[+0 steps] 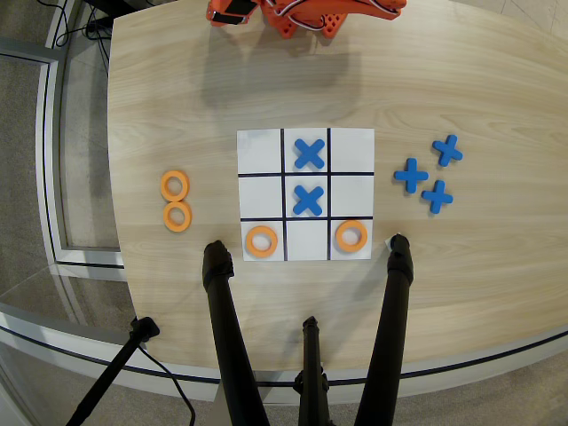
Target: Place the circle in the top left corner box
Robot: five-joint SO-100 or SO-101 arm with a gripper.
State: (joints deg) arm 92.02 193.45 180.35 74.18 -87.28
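Observation:
In the overhead view a white 3x3 sheet (351, 151) lies in the middle of the wooden table. Its top left corner box (260, 151) is bare. Orange rings lie in the bottom left cell (251, 241) and the bottom right cell (362, 235). Blue crosses lie in the top middle cell (309, 153) and the centre cell (308, 200). Two loose orange rings (165, 186) (168, 216) lie on the table left of the sheet. Only part of the orange arm (302, 16) shows at the top edge, well away from the sheet; its fingers cannot be made out.
Three spare blue crosses (447, 150) (411, 175) (437, 196) lie right of the sheet. Black tripod legs (222, 337) (395, 319) (311, 373) stand on the near table edge below the sheet. The table's left edge curves close to the loose rings.

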